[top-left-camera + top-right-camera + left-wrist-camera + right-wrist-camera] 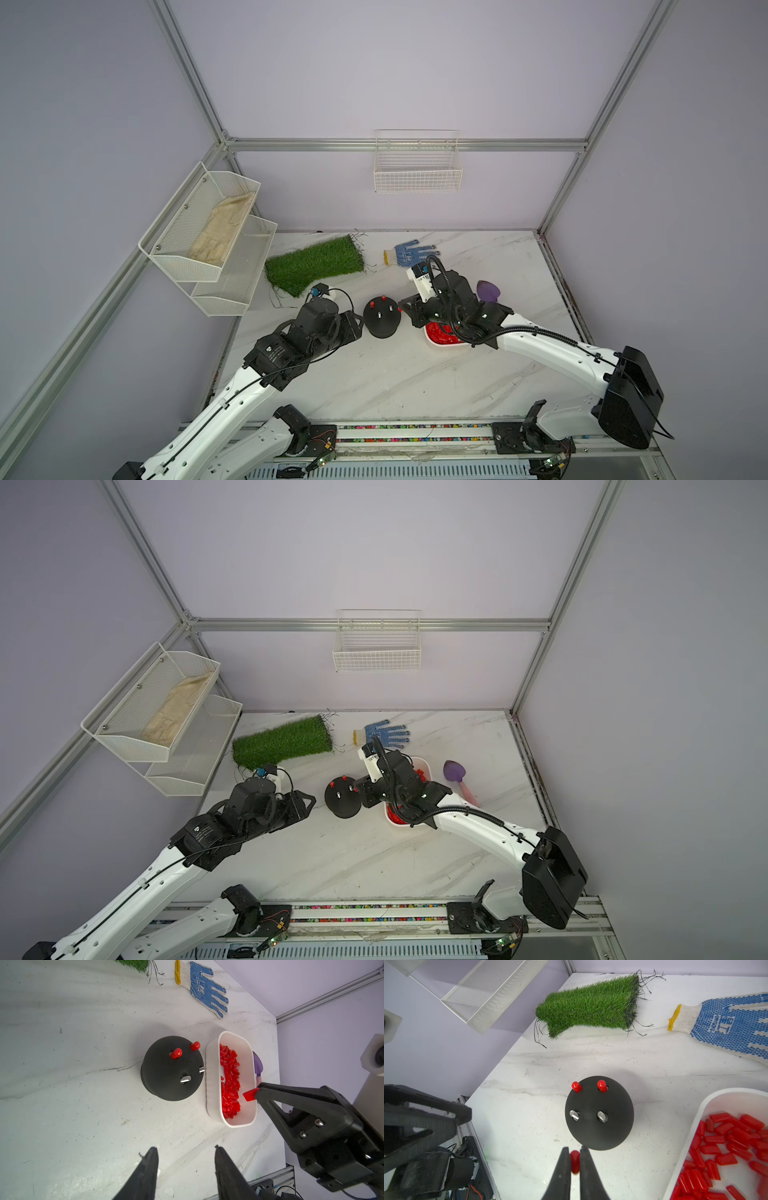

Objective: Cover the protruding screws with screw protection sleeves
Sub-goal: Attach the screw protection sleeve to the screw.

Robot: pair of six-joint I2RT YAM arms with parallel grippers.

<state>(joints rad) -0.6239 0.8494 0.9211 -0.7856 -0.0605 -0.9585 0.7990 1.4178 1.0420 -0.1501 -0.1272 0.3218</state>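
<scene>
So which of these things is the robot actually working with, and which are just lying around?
In the job: black dome base, two bare screws, two red-capped screws, white tray of red sleeves, right gripper shut on one sleeve, open left gripper.

Lying about: grass mat, blue-dotted glove, purple scoop, wire basket, mesh shelves.
</scene>
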